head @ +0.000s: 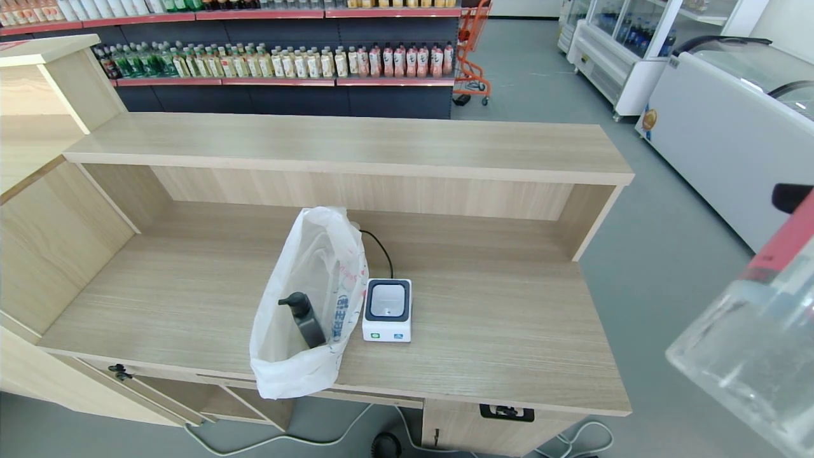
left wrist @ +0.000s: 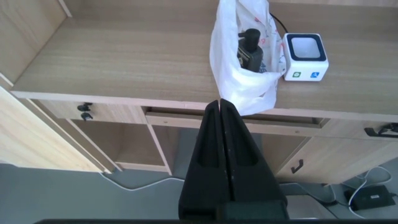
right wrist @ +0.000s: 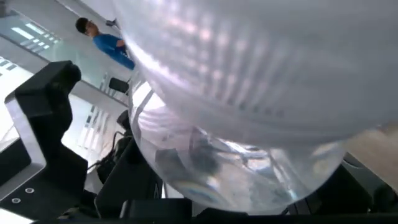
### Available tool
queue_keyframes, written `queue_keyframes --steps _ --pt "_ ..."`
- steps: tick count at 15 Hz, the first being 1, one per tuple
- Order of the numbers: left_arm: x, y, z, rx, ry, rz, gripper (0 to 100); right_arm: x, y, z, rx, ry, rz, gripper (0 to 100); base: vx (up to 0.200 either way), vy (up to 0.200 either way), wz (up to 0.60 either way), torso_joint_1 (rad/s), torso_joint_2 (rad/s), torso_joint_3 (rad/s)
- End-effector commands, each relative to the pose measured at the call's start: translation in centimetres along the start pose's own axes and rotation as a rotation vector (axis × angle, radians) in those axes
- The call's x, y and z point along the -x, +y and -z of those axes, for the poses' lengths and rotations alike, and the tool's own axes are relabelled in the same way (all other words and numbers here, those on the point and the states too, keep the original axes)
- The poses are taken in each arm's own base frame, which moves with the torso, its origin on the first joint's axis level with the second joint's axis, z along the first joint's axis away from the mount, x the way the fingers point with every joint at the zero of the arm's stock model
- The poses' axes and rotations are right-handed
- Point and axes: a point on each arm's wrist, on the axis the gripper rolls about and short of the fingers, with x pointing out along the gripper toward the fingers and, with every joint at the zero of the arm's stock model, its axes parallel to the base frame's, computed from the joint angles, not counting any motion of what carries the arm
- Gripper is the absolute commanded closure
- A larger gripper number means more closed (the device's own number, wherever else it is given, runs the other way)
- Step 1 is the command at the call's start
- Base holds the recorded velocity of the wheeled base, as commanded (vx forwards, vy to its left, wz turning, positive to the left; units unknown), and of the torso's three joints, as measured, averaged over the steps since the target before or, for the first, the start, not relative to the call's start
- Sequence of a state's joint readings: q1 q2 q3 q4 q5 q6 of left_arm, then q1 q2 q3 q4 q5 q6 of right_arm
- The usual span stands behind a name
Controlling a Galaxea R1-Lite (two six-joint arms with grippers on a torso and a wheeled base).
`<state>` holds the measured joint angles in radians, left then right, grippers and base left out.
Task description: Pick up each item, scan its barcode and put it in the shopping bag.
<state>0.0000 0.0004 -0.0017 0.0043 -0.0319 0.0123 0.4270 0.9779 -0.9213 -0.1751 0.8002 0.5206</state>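
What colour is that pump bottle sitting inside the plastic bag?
The pump bottle is dark grey with a black pump top, clearest in the head view.

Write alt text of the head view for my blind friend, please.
A white shopping bag holding a dark pump bottle stands on a wooden counter, a small white scanner beside it. A clear bottle looms at the right edge, close to the camera.
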Motion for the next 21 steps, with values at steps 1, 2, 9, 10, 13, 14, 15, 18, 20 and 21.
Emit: queue_keyframes --steps 1,2,9,10,13,14,15,18,20,21 --pt "0.0 0.0 0.0 0.000 0.000 0.000 100 -0.1 1.4 -0.4 0.022 0.008 -0.081 100 0.000 0.000 0.00 0.000 0.00 0.000" --pt "0.0 0.0 0.0 0.000 0.000 0.000 100 -0.1 1.4 -0.1 0.019 0.016 -0.089 100 0.000 0.000 0.00 0.000 0.00 0.000" --pt "0.0 0.0 0.0 0.000 -0.001 0.000 100 0.4 2.0 1.5 0.015 0.061 -0.160 100 0.000 0.000 0.00 0.000 0.00 0.000" --pt "0.0 0.0 0.0 0.000 0.000 0.000 100 0.4 1.9 1.6 0.016 0.065 -0.159 100 0.000 0.000 0.00 0.000 0.00 0.000" --pt "0.0 0.0 0.0 0.000 0.000 0.000 100 0.6 1.8 2.1 0.016 0.066 -0.149 100 0.000 0.000 0.00 0.000 0.00 0.000" --pt "0.0 0.0 0.0 0.000 0.000 -0.001 100 0.6 1.8 2.2 0.015 0.068 -0.147 100 0.000 0.000 0.00 0.000 0.00 0.000" --pt "0.0 0.0 0.0 0.000 0.000 0.000 100 0.7 1.8 2.2 0.014 0.069 -0.146 100 0.000 0.000 0.00 0.000 0.00 0.000" --pt "0.0 0.0 0.0 0.000 -0.001 0.000 100 0.6 1.7 2.2 0.014 0.069 -0.145 100 0.000 0.000 0.00 0.000 0.00 0.000" --pt "0.0 0.0 0.0 0.000 0.000 0.000 100 0.6 1.7 2.1 0.015 0.068 -0.144 100 0.000 0.000 0.00 0.000 0.00 0.000" --pt "0.0 0.0 0.0 0.000 0.000 0.000 100 0.6 1.7 2.1 0.015 0.068 -0.145 100 0.000 0.000 0.00 0.000 0.00 0.000"
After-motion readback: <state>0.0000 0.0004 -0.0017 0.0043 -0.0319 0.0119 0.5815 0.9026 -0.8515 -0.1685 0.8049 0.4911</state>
